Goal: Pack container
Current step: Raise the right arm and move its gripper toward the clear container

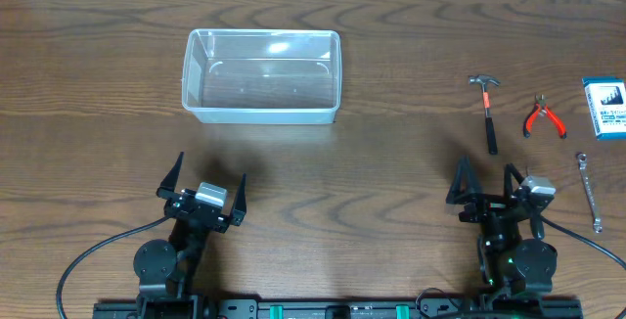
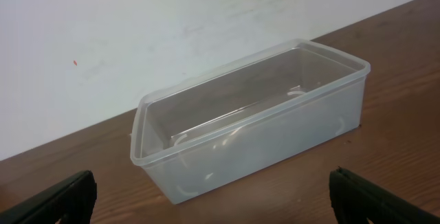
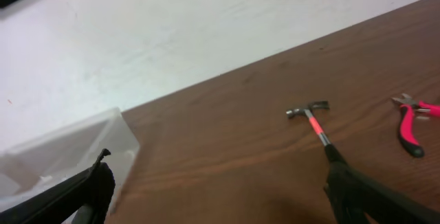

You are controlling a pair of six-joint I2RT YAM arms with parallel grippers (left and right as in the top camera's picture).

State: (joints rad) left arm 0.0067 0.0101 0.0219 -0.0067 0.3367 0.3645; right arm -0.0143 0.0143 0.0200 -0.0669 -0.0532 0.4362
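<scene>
The clear plastic container [image 1: 262, 74] stands empty at the back left of the wooden table; it fills the left wrist view [image 2: 254, 117] and shows at the left edge of the right wrist view [image 3: 62, 152]. My left gripper [image 1: 208, 177] [image 2: 213, 193] is open near the front edge, well short of the container, with nothing between its fingers. My right gripper [image 1: 485, 177] [image 3: 220, 183] is open at the front right, below a small hammer [image 1: 488, 111] [image 3: 313, 121] with a red and black handle. Red pliers [image 1: 543, 116] [image 3: 411, 117] lie right of the hammer.
A blue-and-white card pack [image 1: 606, 107] lies at the far right edge. A metal wrench [image 1: 589, 192] lies beside the right arm. A white wall rises behind the table's far edge. Black cables trail from both arm bases at the front.
</scene>
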